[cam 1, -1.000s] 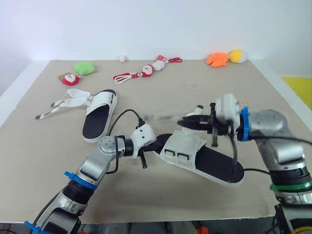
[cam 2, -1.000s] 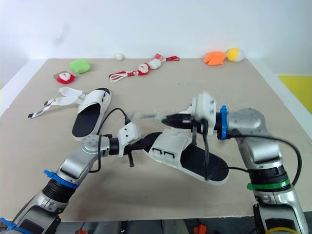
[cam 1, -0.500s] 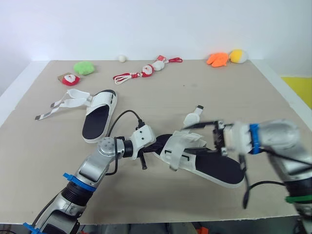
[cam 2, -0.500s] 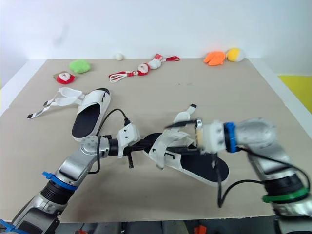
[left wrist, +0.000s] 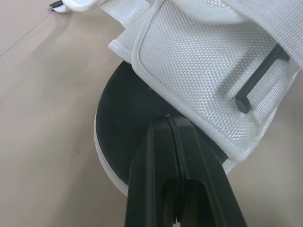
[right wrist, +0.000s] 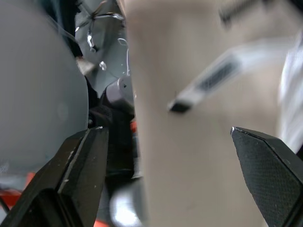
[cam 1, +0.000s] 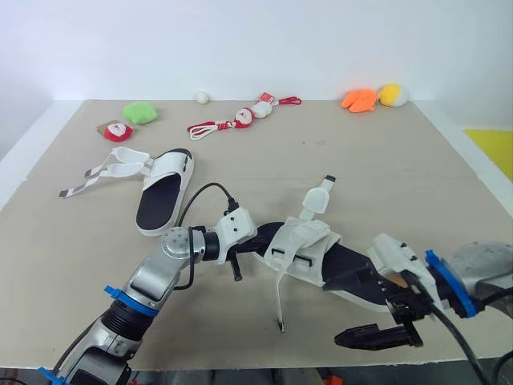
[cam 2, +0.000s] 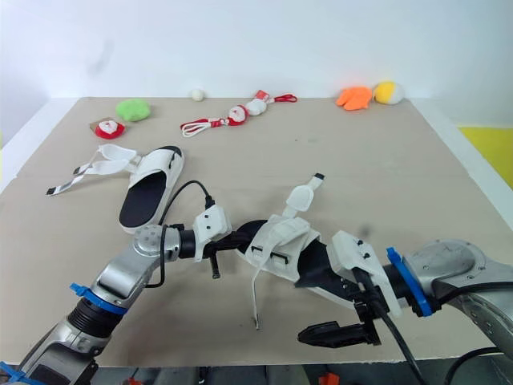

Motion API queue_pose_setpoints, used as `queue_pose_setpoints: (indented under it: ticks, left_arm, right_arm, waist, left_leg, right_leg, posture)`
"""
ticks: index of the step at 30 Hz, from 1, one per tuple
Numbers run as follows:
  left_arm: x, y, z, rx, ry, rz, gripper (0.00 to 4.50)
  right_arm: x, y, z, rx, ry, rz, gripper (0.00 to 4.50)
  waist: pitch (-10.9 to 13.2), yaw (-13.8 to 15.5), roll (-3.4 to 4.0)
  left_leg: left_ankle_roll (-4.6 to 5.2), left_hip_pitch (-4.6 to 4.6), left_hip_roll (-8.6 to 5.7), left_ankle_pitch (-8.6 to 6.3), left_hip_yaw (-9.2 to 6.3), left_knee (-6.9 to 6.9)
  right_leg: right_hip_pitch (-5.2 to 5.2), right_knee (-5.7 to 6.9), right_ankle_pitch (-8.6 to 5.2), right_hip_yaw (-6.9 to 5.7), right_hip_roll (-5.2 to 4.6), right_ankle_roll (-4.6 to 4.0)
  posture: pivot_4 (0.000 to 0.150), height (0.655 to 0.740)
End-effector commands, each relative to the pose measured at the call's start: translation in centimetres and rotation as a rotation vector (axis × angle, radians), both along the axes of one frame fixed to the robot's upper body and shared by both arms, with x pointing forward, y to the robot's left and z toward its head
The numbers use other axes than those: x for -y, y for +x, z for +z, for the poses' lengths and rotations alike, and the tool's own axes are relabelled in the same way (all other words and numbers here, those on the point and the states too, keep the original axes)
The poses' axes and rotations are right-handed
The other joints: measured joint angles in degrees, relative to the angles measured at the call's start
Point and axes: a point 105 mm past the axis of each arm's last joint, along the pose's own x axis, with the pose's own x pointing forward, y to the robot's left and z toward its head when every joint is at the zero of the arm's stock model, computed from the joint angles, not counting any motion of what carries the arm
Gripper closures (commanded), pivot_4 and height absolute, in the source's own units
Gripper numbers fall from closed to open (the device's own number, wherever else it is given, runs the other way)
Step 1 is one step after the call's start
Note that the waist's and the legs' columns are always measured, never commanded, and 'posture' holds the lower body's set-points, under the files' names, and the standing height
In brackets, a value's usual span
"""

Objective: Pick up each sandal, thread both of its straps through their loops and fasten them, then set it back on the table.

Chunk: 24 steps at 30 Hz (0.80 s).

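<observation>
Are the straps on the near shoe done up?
Undone. One strap of the sandal sticks up loose; the other strap hangs down free.

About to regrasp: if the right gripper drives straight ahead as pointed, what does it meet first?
Likely the dangling strap of the near sandal; the open right gripper aims at it, though depth is unclear.
</observation>
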Motion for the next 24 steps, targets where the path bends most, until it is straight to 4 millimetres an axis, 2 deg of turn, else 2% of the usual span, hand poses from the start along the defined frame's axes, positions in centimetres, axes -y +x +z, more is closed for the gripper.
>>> queue_pose_setpoints:
  ticks: [1, 8, 17, 20, 24]
  left_arm:
    - [0.0, -1.7, -3.7, -0.134, 0.080, -0.027, 4.50]
    - [0.3, -2.0, -3.9, -0.145, 0.076, -0.029, 4.50]
    - [0.4, -1.7, -3.7, -0.139, 0.072, -0.023, 4.50]
    - [0.5, -1.7, -3.7, -0.140, 0.069, -0.022, 4.50]
    - [0.6, -1.8, -3.7, -0.141, 0.066, -0.020, 4.50]
  right_arm:
    - [-0.9, 0.1, -0.5, -0.145, 0.023, -0.170, 0.07]
    - [-3.1, 0.1, -0.1, -0.313, 0.067, -0.347, 0.07]
    - [-5.4, 2.3, -1.3, -0.276, 0.089, -0.502, 0.07]
    - [-7.0, 2.6, -1.6, -0.272, 0.110, -0.523, 0.07]
    - [-7.3, 3.4, -2.0, -0.267, 0.100, -0.571, 0.07]
  waist:
    - [0.0, 0.0, -0.07]
    - [-0.1, 0.0, -0.08]
    - [-0.3, 0.0, -0.25]
    - [-0.4, 0.0, -0.36]
    - [-0.5, 0.0, -0.33]
  left_leg:
    - [0.00, -0.01, 0.00, 0.00, 0.00, 0.00]
    - [0.11, -0.09, -0.02, -0.06, -0.03, -0.01]
    - [0.15, -0.09, 0.00, -0.08, -0.05, 0.02]
    - [0.15, -0.08, 0.02, -0.08, -0.04, 0.02]
    - [0.15, -0.09, 0.01, -0.08, -0.05, 0.02]
  right_leg:
    - [0.00, -0.01, 0.00, 0.00, 0.00, 0.00]
    - [0.00, -0.01, -0.07, 0.02, 0.02, 0.01]
    - [0.01, 0.00, -0.06, 0.06, 0.06, 0.06]
    - [0.02, -0.01, -0.05, 0.07, 0.08, 0.05]
    - [0.02, 0.00, -0.04, 0.07, 0.07, 0.02]
  posture:
    - [0.150, 0.7400]
    - [0.150, 0.7400]
    - [0.150, 0.7400]
    - [0.150, 0.7400]
    - [0.150, 0.7400]
